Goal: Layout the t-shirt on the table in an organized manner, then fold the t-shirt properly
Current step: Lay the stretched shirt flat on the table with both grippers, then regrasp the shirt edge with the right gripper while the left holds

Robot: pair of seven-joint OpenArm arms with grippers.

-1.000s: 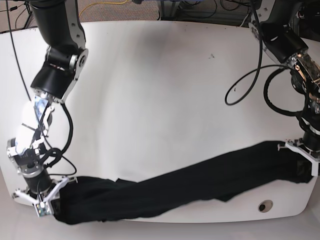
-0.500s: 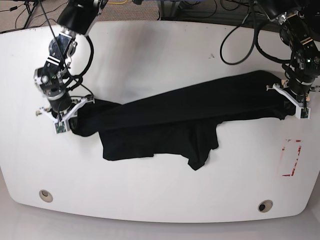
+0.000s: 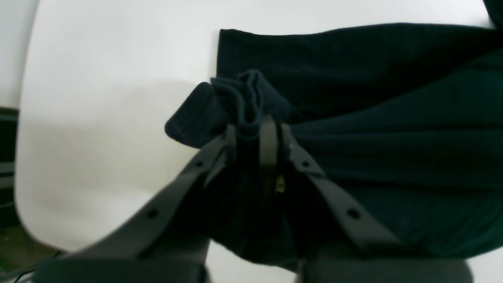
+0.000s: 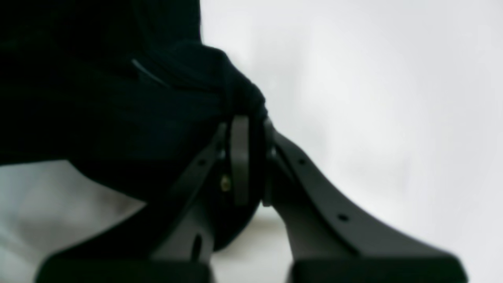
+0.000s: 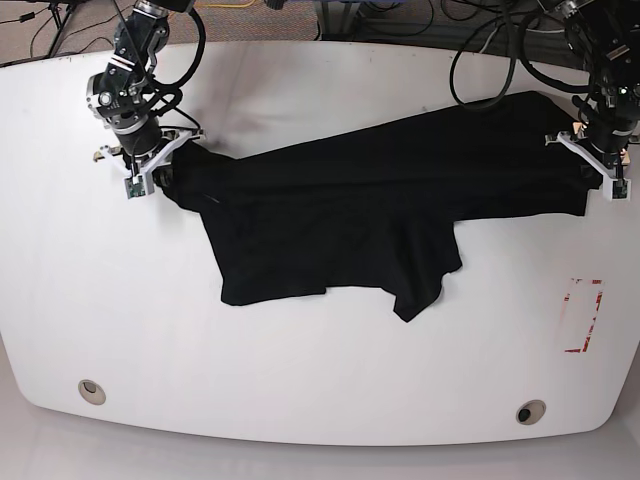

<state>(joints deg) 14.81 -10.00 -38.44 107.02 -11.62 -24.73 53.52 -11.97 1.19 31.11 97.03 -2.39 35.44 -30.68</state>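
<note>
Fabric bunches between the pressed-together tips of my left gripper [image 3: 253, 131], which pinches one end of the t-shirt [image 3: 377, 118] so the cloth can be drawn taut over the table [image 3: 110, 98].

In the right wrist view, my right gripper [image 4: 251, 129] likewise clamps a dark wad of cloth; detail is blurred.

In the base view, the shirt spans between both arms across the far half of the table, black, plain, creased, with one flap hanging toward the near edge.
</note>
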